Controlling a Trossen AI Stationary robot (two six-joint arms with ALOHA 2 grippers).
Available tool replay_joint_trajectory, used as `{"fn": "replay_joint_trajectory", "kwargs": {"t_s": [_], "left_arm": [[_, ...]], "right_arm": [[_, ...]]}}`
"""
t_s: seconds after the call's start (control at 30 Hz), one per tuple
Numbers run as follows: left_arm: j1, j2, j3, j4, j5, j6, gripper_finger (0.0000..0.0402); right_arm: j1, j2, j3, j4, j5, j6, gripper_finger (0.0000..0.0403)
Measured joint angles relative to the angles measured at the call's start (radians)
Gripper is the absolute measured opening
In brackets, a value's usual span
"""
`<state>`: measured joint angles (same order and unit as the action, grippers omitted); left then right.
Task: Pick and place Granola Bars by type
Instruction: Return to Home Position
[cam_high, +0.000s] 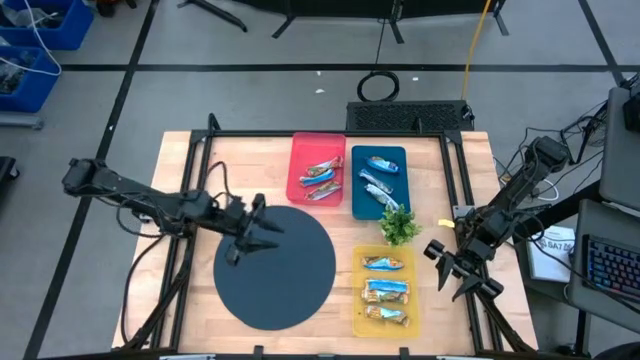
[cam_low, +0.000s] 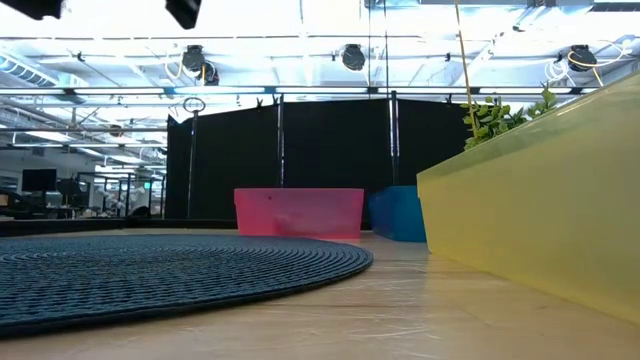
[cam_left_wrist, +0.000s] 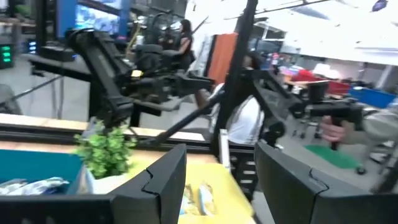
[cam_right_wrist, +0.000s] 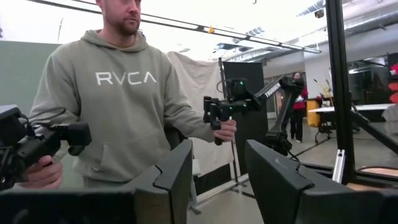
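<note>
Granola bars lie sorted in three trays: silvery-tan ones and a blue one in the pink tray (cam_high: 317, 167), blue-white ones in the blue tray (cam_high: 378, 181), blue-and-orange ones in the yellow tray (cam_high: 386, 290). My left gripper (cam_high: 262, 229) is open and empty above the dark round mat (cam_high: 275, 265), its fingers pointing toward the table's right. My right gripper (cam_high: 462, 268) is open and empty at the table's right edge, right of the yellow tray. In the left wrist view a bar shows in the blue tray (cam_left_wrist: 34, 185) and others in the yellow tray (cam_left_wrist: 202, 196).
A small green plant sprig (cam_high: 398, 225) stands between the blue and yellow trays. In the low view the yellow tray's wall (cam_low: 540, 215) is close on the right. A person holding control handles (cam_right_wrist: 217, 118) stands beyond the table in the right wrist view.
</note>
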<state>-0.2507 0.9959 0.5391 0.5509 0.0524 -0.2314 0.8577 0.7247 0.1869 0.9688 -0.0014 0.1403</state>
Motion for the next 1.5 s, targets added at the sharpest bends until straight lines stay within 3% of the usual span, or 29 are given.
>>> {"fn": "replay_joint_trajectory", "kwargs": {"t_s": [0.37,0.53,0.63,0.77,1.0,1.17,1.5], "left_arm": [[-0.047,-0.277,-0.213,-0.006,0.187,-0.031,0.0196],[-0.047,-0.361,-0.3,0.014,0.1,-0.137,0.0196],[-0.047,-0.397,-0.352,0.104,0.027,-0.118,0.0196],[-0.047,-0.435,-0.402,0.214,0.026,-0.046,0.0196],[-0.047,-0.469,-0.434,0.23,0.026,-0.043,0.0196],[-0.047,-0.469,-0.434,0.225,0.026,-0.041,0.0196],[-0.047,-0.468,-0.434,0.198,0.025,-0.013,0.0196]], "right_arm": [[0.0,-0.029,-0.016,0.0,0.004,-0.025,0.0139],[0.0,-0.03,-0.016,0.054,0.017,-0.057,0.0139],[0.0,-0.03,-0.016,0.102,0.096,-0.075,0.0139],[-0.007,-0.031,-0.016,0.114,0.187,-0.075,0.0139],[-0.043,-0.031,-0.091,0.268,-0.025,-0.067,0.0139],[-0.099,-0.03,-0.13,0.307,-0.02,-0.011,0.0139],[-0.34,-0.028,-0.134,0.232,-0.083,0.121,0.0139]]}}
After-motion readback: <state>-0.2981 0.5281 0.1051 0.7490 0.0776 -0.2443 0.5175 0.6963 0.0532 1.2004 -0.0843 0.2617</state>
